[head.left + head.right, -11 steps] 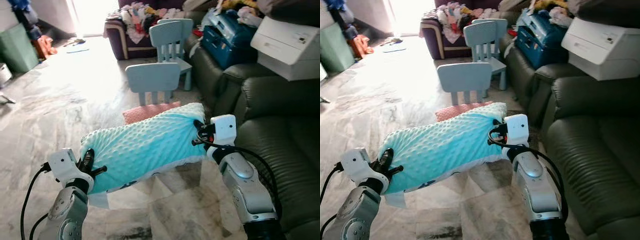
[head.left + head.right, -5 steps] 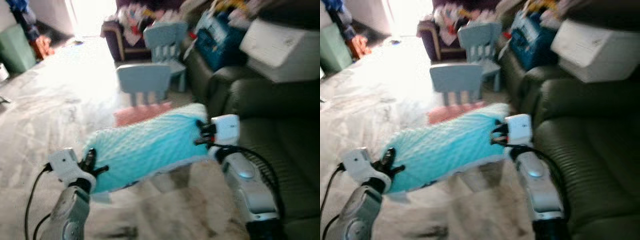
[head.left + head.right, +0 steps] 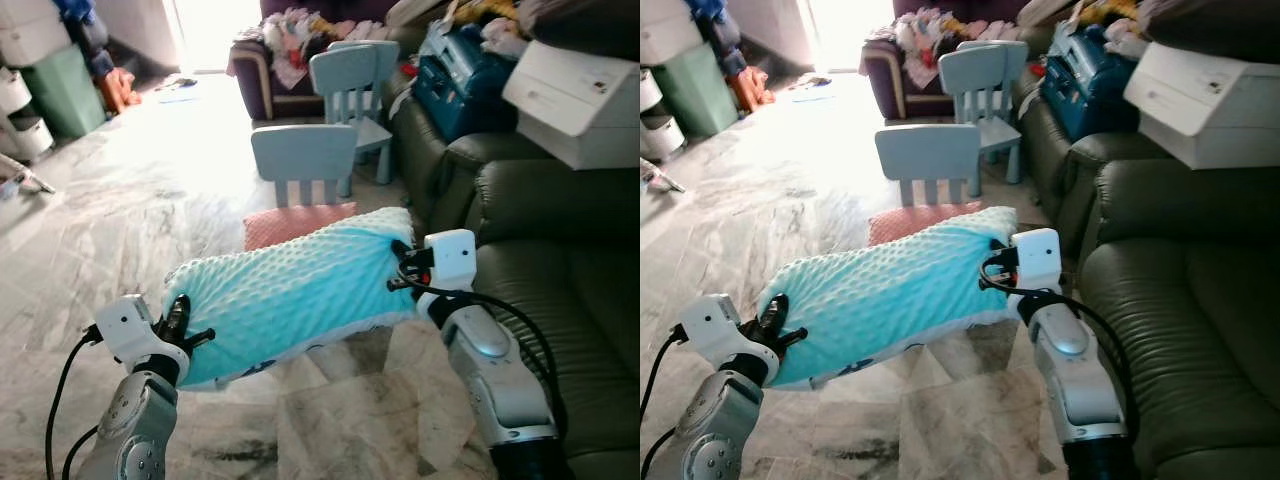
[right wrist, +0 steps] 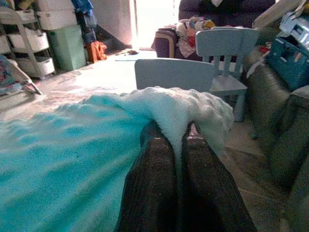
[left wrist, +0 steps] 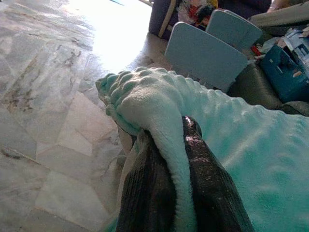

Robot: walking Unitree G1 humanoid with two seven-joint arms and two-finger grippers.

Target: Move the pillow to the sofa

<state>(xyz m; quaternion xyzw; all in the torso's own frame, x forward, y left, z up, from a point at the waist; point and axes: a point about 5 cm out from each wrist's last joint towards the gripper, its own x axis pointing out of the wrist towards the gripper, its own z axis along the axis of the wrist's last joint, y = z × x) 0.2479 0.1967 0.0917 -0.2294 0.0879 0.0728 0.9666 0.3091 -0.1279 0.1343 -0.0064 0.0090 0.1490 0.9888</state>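
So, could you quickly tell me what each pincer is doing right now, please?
Left pincer: shut on one end of the turquoise pillow.
Right pincer: shut on the pillow's other end, beside the sofa.

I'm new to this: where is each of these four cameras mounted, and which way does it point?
Left eye: head, looking down at the pillow carried between both silver arms.
Right eye: beside it, same scene; sofa on the robot's right.
Left wrist: along the left gripper, shut on a pillow edge.
Right wrist: along the right gripper, likewise.
All share the pillow and blue chair.
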